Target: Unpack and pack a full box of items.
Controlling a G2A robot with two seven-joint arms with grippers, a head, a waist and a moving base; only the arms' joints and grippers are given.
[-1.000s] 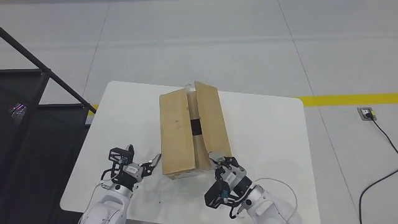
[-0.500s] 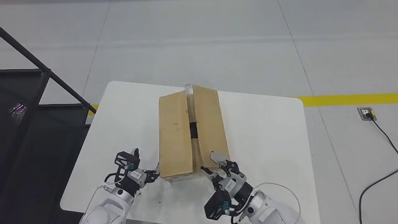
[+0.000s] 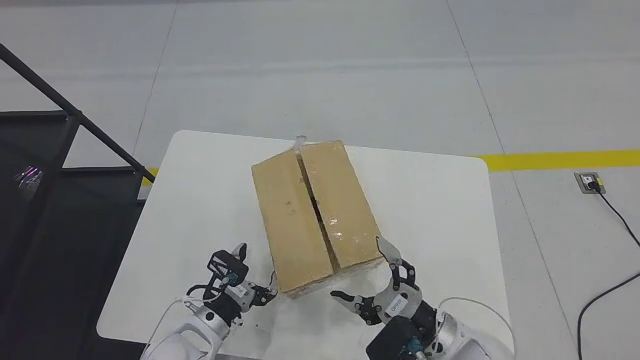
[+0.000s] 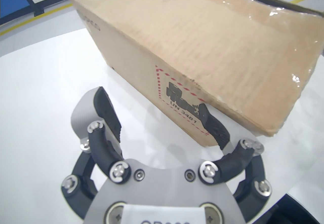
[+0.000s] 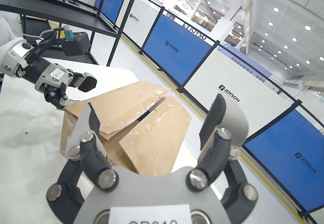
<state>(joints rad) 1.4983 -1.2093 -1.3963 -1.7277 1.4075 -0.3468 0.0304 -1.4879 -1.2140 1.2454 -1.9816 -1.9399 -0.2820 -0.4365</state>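
Down go the flaps! A second ago they stood up; now both lie folded over the cardboard box (image 3: 313,215), a thin dark slit between them, and the box has swung a little, its near end turning toward 5 o'clock. It sits mid-table on the white table (image 3: 440,220), its long side running roughly 11 to 5 o'clock, clear tape glinting on top.

The left gripper (image 3: 257,272) has slid in toward the box's 7 o'clock corner. Its fingers are spread wide, holding nothing, and in the left wrist view one black pad (image 4: 214,126) sits right in front of the box's labelled long side; whether it touches, I cannot tell.

Over at 5 o'clock, the right gripper (image 3: 362,272) has pulled back from the flap and also stands spread apart, empty, just beside the near right corner. From its wrist view, the flaps' near ends sit slightly uneven, the one toward the left gripper lifted a touch.
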